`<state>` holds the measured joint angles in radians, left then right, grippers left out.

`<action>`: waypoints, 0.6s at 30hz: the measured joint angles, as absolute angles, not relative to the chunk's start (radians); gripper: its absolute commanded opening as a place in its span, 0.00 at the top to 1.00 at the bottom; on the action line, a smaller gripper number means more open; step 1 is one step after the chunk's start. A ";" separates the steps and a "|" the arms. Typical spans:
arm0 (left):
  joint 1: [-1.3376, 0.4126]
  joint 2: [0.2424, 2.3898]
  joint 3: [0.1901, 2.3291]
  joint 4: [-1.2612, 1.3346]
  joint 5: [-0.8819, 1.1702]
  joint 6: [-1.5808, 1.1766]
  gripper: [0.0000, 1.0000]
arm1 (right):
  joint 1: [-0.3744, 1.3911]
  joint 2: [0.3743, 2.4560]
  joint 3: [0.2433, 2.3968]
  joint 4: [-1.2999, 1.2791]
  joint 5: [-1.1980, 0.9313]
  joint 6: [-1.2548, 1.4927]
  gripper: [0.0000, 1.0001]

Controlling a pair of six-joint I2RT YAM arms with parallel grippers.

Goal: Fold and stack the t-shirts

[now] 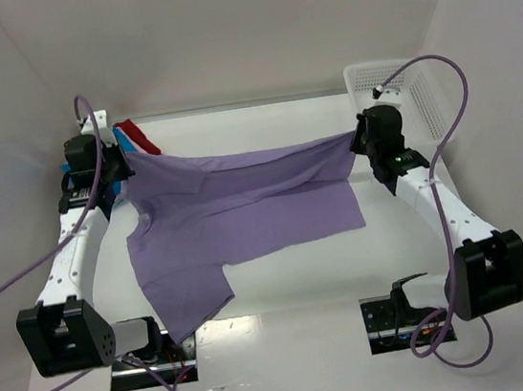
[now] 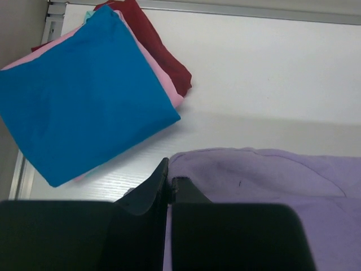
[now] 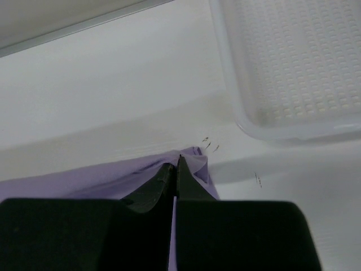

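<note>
A large lavender t-shirt (image 1: 244, 212) hangs stretched between both arms, its top edge taut and its lower part draped on the table. My left gripper (image 1: 125, 165) is shut on the shirt's left corner (image 2: 186, 164). My right gripper (image 1: 355, 140) is shut on the right corner (image 3: 194, 161). Behind the left gripper lies a stack of folded t-shirts: blue (image 2: 84, 96) on top, pink (image 2: 166, 84) under it, dark red (image 2: 158, 45) at the bottom. In the top view the red edge (image 1: 136, 135) and bits of the blue show.
A white mesh basket (image 1: 411, 89) stands at the back right, close to the right gripper; its rim (image 3: 248, 121) fills the right wrist view's upper right. White walls close the table at the back and sides.
</note>
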<state>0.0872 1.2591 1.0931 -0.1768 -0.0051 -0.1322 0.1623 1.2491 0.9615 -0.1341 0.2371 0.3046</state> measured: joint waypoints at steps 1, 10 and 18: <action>0.087 1.281 1.109 -0.177 -0.006 -0.132 1.00 | 0.162 1.265 0.977 -0.133 0.239 0.302 1.00; 0.087 1.499 1.353 -0.097 -0.062 -0.108 1.00 | 0.158 1.519 1.280 -0.059 0.241 0.271 1.00; 0.088 1.621 1.440 -0.075 -0.079 -0.104 1.00 | 0.155 1.839 1.495 0.005 0.189 0.245 1.00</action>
